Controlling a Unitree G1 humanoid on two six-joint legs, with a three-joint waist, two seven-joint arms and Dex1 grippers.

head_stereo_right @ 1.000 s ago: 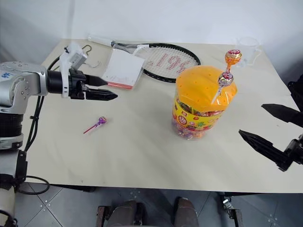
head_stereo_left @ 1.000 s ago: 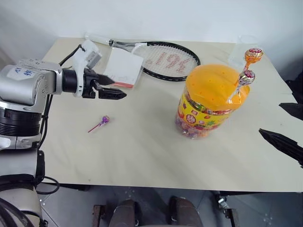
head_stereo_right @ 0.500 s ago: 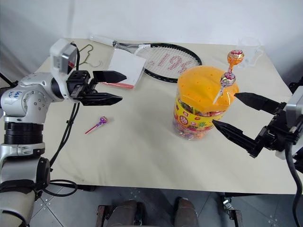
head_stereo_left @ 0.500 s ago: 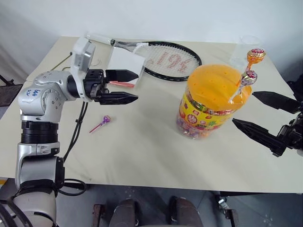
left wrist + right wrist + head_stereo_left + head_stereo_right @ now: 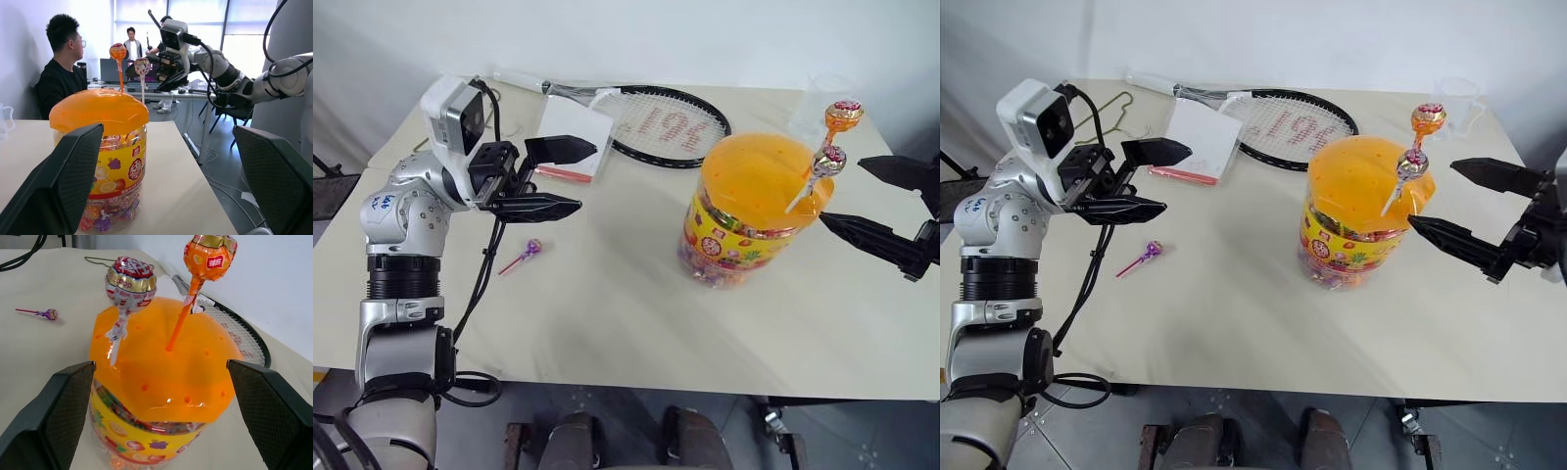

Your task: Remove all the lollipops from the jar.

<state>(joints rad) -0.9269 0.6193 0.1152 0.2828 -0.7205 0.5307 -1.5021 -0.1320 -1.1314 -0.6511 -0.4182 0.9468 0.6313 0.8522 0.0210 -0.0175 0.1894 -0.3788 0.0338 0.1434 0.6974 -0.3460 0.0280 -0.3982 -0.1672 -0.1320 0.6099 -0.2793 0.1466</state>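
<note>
Two small ball lollipops are left standing in the holes of the orange domed lid of the big clear plastic jar (image 5: 1356, 230) with its yellow label band: the orange-foil lollipop on an orange stick (image 5: 211, 254), which rises highest, and just beside it the silvery-pink foil lollipop on a white stick (image 5: 130, 280), sitting lower and nearer the lid's edge. A third, the purple-foil lollipop on a purple stick (image 5: 521, 257), already lies flat on the pale table (image 5: 607, 313), well apart from the jar. From where I stand these look feather-light; the sticks seem thin and a bit bendy, and the foil heads look slick, so I'd guess the safest hold is on the bare stick just under the ball, or across the ball itself, pulling straight up along the stick so it doesn't bind in its hole. The jar looks full of sweets and probably heavy enough to stay put, though a sideways tug might rock it. The right pincer (image 5: 1469, 211) hangs level just beside the jar on the robot's right, its two black fingers spread wide with nothing between them, and the standing lollipops lie ahead of its tips, close but not touched. The left pincer (image 5: 553, 178) is also wide apart and empty, hovering above the table well off to the jar's other side, above the purple lollipop and in front of a white card and a black tennis racket (image 5: 656, 122).
</note>
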